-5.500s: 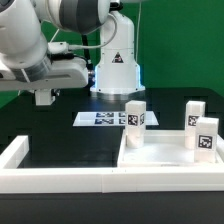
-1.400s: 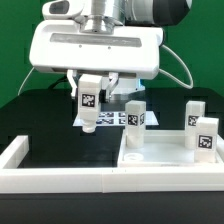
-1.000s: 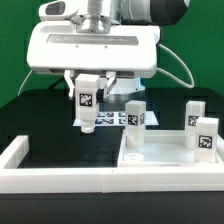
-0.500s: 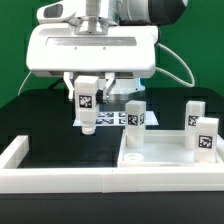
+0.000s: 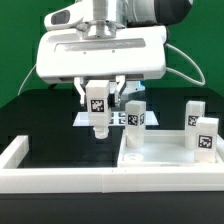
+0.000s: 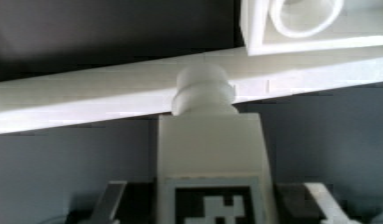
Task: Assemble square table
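My end effector sits in the upper middle of the exterior view, its two fingers clamped on a white table leg that hangs upright below them, clear of the black tabletop. The leg carries a black-and-white tag facing the camera; its pattern is a coded square, with no letters I can read. In the wrist view the same leg fills the middle of the frame, its rounded tip pointing away and the tag partly visible at the lower edge. The square table top, a white tray with a raised rim, lies in the lower right of the exterior view, and its corner shows in the wrist view's upper right. Three more tagged legs stand at that tray: one at its far left corner and two on the exterior view's right. The marker board lies flat behind my held leg, partly hidden by it. A long white border wall runs across the bottom of the frame. A triangular warning sticker on my base is wholly hidden behind my end effector.
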Robot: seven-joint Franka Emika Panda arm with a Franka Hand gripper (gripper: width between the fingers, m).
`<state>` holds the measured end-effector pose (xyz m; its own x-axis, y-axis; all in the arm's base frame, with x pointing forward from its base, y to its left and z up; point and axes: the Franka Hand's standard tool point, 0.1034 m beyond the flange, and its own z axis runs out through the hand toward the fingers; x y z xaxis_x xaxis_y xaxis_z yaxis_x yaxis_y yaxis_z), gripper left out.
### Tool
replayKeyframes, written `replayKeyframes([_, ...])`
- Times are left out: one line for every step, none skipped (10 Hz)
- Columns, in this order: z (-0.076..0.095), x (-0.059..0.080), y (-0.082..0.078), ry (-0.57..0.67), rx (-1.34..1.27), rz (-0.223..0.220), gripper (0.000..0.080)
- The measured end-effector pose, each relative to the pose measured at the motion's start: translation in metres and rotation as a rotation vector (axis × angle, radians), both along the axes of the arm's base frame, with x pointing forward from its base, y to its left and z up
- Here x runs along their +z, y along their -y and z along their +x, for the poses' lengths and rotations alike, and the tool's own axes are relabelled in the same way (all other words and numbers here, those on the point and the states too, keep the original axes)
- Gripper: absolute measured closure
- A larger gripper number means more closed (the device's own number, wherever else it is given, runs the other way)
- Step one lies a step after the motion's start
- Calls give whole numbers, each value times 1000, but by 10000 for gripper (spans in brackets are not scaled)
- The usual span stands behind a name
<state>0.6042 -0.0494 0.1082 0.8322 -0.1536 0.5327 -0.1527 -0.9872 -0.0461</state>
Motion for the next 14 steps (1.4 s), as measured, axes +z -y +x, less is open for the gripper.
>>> replayKeyframes([0,-2,-4,-2,1,3,512])
replayKeyframes([-1,-2,-2,-2,-1,3,512])
replayKeyframes([-1,-2,-2,-2,-1,2,512])
replayKeyframes([-1,-2,-2,-3,-1,2,512])
replayKeyframes([-1,-3,-4,-5,1,3,512])
replayKeyframes([-1,-7,-14,9,9,-1,512])
replayKeyframes([1,-10,-23,8,22,0,512])
replayKeyframes([6,-12,-35,13,38,3,512])
replayKeyframes([9,-17,-43,14,49,2,512])
replayKeyframes([9,-20,-45,10,53,3,512])
replayKeyframes([8,-21,-48,8,57,3,512])
replayKeyframes([8,-21,-47,8,56,3,512])
replayKeyframes([8,-21,-47,8,56,3,512])
replayKeyframes([8,-21,-47,7,56,3,512])
